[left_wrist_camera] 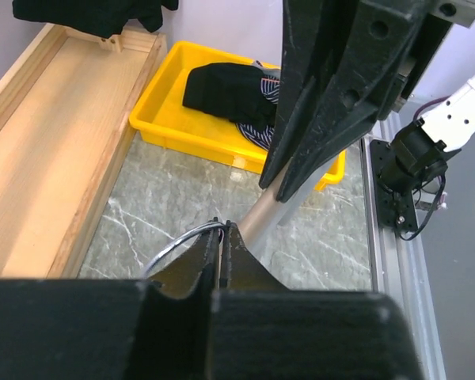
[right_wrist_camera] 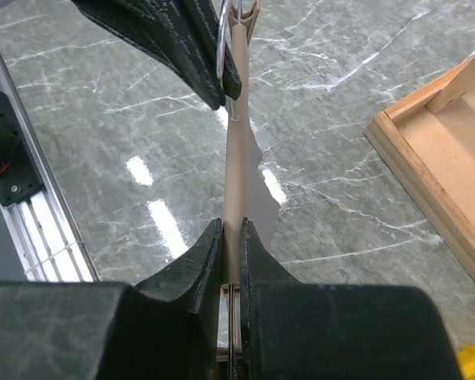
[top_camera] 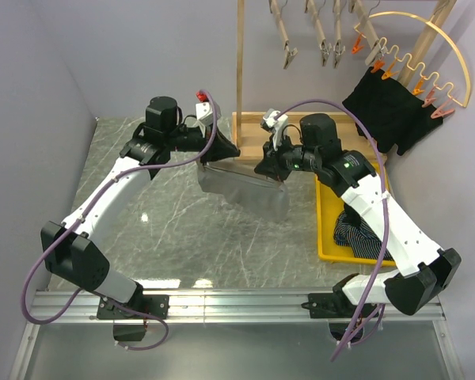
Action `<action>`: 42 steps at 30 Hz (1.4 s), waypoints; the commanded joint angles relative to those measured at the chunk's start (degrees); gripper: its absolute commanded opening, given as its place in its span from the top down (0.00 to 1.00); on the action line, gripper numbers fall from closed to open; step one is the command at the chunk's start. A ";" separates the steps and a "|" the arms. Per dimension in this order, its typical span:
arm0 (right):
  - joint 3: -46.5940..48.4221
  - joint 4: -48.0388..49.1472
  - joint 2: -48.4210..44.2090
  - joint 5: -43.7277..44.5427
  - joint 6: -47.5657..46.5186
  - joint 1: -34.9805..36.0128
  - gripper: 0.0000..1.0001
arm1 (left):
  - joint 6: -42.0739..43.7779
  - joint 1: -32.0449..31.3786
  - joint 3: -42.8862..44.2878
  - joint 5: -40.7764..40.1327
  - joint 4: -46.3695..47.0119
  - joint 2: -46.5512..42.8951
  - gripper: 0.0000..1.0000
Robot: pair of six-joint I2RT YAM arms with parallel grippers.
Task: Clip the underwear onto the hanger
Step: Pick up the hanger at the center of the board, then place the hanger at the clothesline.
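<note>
Both arms meet above the middle of the grey marbled desk (top_camera: 166, 237), with a piece of grey-beige fabric underwear (top_camera: 249, 190) hung between them, clear of the surface.

Left hand (top_camera: 228, 150): jaws pressed together at the wire hook above the garment's middle. The left wrist view shows the fingertips (left_wrist_camera: 222, 233) closed, and a thin silver wire loop (left_wrist_camera: 178, 249) lies against them.

Right hand (top_camera: 267, 169): jaws likewise closed on the upper right edge. The right wrist view shows the cloth (right_wrist_camera: 241, 158) pinched flat between the fingers (right_wrist_camera: 231, 229).

The arched gold wire hanger (top_camera: 443, 36), fitted with orange clips, hangs at the far right, well apart from the underwear. A black cloth (top_camera: 384, 107) is clipped beneath it.

A yellow plastic tray (top_camera: 324, 237) beside the right arm holds dark garments.
</note>
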 commanded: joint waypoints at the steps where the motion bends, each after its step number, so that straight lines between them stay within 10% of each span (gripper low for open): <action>1: 0.05 2.30 -2.54 -0.65 0.30 0.55 1.00 | -0.84 -0.51 2.41 -0.32 2.45 -0.50 1.00; 7: 0.23 2.48 -2.36 0.14 0.65 0.55 1.00 | -2.42 -0.51 2.32 -1.54 2.89 -0.68 1.00; 11: 0.93 2.39 -1.92 0.50 1.44 -0.50 1.00 | -4.18 -0.43 1.71 -4.27 3.41 -1.29 0.45; 16: 0.85 0.20 -2.45 0.76 1.80 -3.31 1.00 | -10.83 2.29 -0.14 -6.91 6.66 -3.40 0.17; 42: 6.63 -8.33 -10.98 -1.69 -5.32 -48.39 1.00 | -22.46 6.61 -2.69 -5.59 16.25 -4.72 0.04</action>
